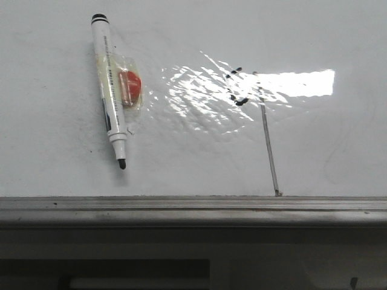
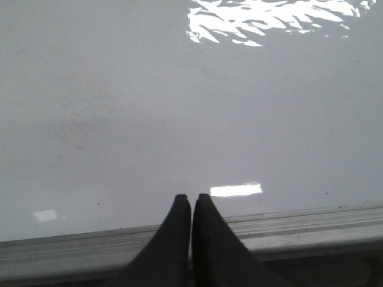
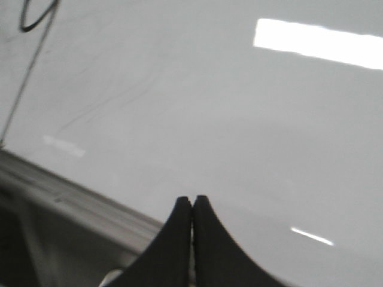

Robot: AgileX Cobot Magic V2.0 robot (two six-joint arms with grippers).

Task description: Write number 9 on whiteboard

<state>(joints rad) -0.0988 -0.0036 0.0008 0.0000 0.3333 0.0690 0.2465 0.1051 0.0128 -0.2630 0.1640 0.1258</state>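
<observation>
- The white marker pen with a black cap (image 1: 110,90) lies on the big shiny whiteboard (image 1: 48,151), left of the thin number 9 (image 1: 266,130).
- It looks light and slippery; grab its middle.
- The left gripper (image 2: 191,200) and right gripper (image 3: 192,201) are both pressed together, holding nothing.

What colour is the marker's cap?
Black, on a white marker; clearest in the front view.

Bright overhead light throws a rippled glare patch across the glossy whiteboard (image 1: 60,169), washing out part of the number 9 (image 1: 266,130). The right wrist view is soft and blurred; shadows are faint.
</observation>
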